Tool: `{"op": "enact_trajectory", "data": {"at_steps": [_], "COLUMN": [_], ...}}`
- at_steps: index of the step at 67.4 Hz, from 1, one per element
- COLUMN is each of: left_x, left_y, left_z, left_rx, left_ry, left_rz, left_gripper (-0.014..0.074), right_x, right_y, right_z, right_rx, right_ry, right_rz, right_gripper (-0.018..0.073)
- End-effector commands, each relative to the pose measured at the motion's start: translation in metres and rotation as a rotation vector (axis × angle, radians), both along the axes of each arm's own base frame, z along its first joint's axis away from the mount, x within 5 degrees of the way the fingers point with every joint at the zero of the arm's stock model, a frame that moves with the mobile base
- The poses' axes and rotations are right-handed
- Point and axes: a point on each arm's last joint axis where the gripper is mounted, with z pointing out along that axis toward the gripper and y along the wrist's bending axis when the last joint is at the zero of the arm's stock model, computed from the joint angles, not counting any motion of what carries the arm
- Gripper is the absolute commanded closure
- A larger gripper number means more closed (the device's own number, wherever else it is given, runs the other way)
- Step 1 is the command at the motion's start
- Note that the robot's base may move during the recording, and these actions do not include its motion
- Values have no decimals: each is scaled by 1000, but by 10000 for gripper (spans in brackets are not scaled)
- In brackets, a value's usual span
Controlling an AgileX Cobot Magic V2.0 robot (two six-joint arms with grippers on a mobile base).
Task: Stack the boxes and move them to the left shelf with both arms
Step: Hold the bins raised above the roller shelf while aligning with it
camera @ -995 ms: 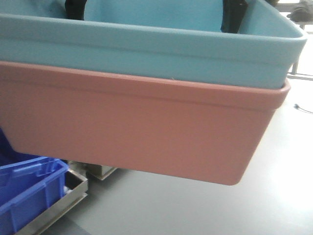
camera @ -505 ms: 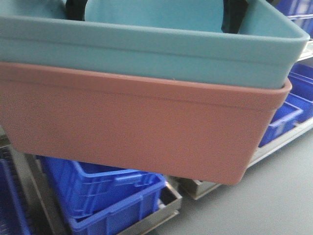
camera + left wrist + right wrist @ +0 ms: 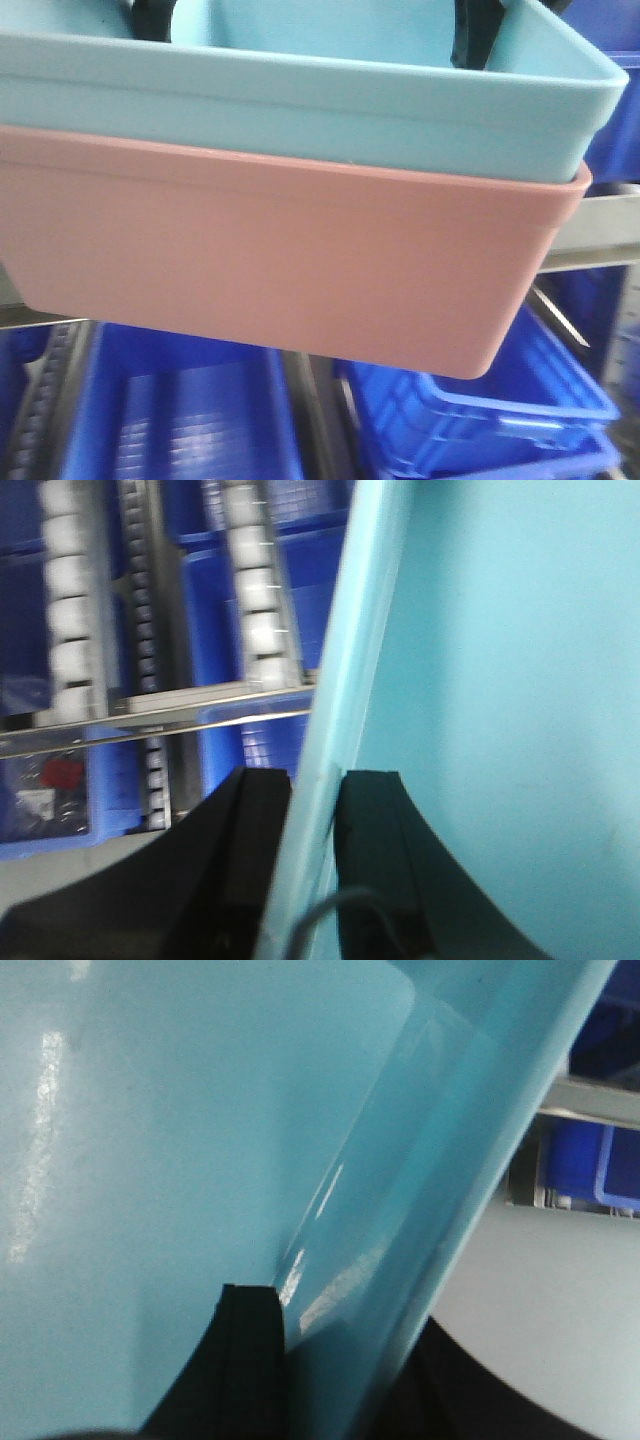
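Light-blue matte plastic bin (image 3: 300, 100), nested in the salmon-pink plastic bin (image 3: 280, 260), hangs near the brushed-steel roller shelf (image 3: 200, 695), left gripper (image 3: 312, 790) and right gripper (image 3: 340, 1360) each pinching only its wall, so I judge the ungripped pink one could slip loose if jolted.

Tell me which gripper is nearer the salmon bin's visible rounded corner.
Right. The right gripper clamps the light blue bin toward the salmon bin corner's end; the left gripper clamps toward the opposite end.

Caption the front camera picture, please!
A light blue bin nested in a salmon pink bin, held before a steel rack of dark blue bins.
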Motion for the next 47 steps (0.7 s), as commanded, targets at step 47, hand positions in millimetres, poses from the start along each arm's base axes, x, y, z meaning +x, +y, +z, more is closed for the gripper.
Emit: {"op": "enact_trajectory", "data": {"at_steps": [47], "left_x": [-8], "left_y": [-25], "left_z": [37], "left_rx": [-230], "left_ry": [-166], "left_rz": [-202], "left_gripper": [605], "right_x": [-7], "right_y": [24], "right_z": [43], "right_rx": [279], "right_ry": [-201], "right_rz": [143], "right_gripper": [503]}}
